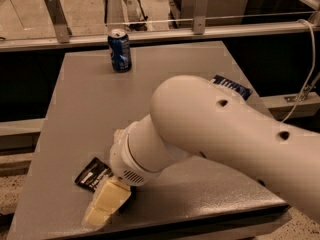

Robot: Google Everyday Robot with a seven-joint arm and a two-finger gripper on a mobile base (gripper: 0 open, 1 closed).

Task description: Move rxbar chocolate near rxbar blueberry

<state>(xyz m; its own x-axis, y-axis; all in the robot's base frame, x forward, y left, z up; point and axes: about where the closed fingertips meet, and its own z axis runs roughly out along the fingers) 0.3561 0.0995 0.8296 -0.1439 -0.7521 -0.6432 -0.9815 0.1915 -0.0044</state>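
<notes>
The rxbar chocolate (91,173) lies flat near the front-left corner of the grey table (82,109), skewed to its edges, its right part hidden under the wrist. The cream gripper (103,208) points down-left just beside it; its opening cannot be told. A blue can (120,50) stands upright at the back. Behind the white arm (215,134), the rxbar blueberry (231,86) lies diagonal, half covered. A metal rail (150,32) runs behind.

Robot test lab, by the look: plain grey counter (165,89) fenced by a metal rail (225,30) with upright brackets (55,16), loose cable (312,69) at right, tool (106,206) low over the counter's front-left corner.
</notes>
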